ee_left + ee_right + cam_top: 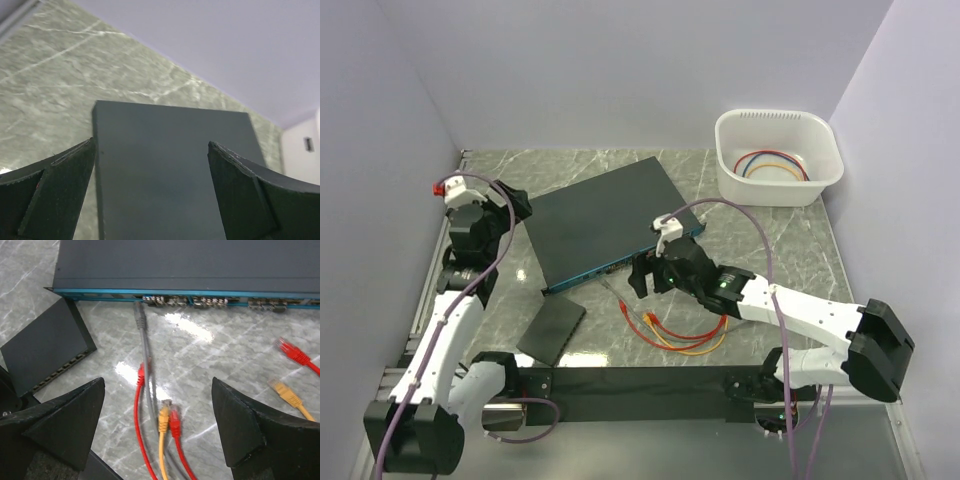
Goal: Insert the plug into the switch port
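Right gripper [157, 380] gapes wide over my glossy marbled tabletop [225, 355]. Left gripper [151, 142] likewise, by the switch [170, 120]. Lilac walls [620, 70] surround us.

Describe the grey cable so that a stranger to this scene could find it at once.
Find the switch, the big dark box with a teal front edge. On the table before that edge lie loose cables. Only the grey cable reaches the sockets; the red cables and yellow cables stop short.
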Action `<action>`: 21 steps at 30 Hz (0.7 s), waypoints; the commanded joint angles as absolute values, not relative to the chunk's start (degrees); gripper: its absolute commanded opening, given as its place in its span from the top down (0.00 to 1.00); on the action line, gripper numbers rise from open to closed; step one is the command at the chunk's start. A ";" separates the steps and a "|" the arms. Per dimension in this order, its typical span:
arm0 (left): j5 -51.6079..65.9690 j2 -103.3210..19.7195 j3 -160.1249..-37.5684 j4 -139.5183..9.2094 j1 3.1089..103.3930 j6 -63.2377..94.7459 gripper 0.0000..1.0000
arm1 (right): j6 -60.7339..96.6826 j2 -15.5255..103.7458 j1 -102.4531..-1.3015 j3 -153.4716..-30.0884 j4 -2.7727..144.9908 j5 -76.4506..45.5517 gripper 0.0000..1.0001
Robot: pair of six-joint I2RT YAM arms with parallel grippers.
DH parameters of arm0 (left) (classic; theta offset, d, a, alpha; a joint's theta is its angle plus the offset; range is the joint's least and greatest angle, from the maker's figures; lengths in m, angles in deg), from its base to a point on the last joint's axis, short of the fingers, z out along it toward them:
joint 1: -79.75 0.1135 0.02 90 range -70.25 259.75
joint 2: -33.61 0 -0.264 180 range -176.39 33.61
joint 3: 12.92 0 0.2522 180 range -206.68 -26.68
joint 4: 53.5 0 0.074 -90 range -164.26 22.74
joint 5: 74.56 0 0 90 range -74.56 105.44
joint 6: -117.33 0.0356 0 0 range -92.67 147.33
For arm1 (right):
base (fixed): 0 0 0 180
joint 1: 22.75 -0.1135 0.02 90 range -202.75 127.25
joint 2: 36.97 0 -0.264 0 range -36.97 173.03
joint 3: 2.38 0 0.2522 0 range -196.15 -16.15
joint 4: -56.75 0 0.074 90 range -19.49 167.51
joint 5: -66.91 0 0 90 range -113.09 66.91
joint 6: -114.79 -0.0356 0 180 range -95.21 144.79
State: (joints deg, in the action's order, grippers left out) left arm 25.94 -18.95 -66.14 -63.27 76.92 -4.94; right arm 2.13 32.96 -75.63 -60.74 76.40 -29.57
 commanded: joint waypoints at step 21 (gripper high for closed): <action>23.80 -10.24 -73.08 -95.82 76.76 -2.64 0.15 | 6.07 55.12 -82.35 -82.50 87.57 -40.06 0.07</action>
State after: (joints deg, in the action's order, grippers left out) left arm 22.47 -8.33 -72.74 -90.94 76.92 -6.45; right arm 5.37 53.55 -83.52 -81.03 86.22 -42.82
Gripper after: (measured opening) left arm 0.856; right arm 0.947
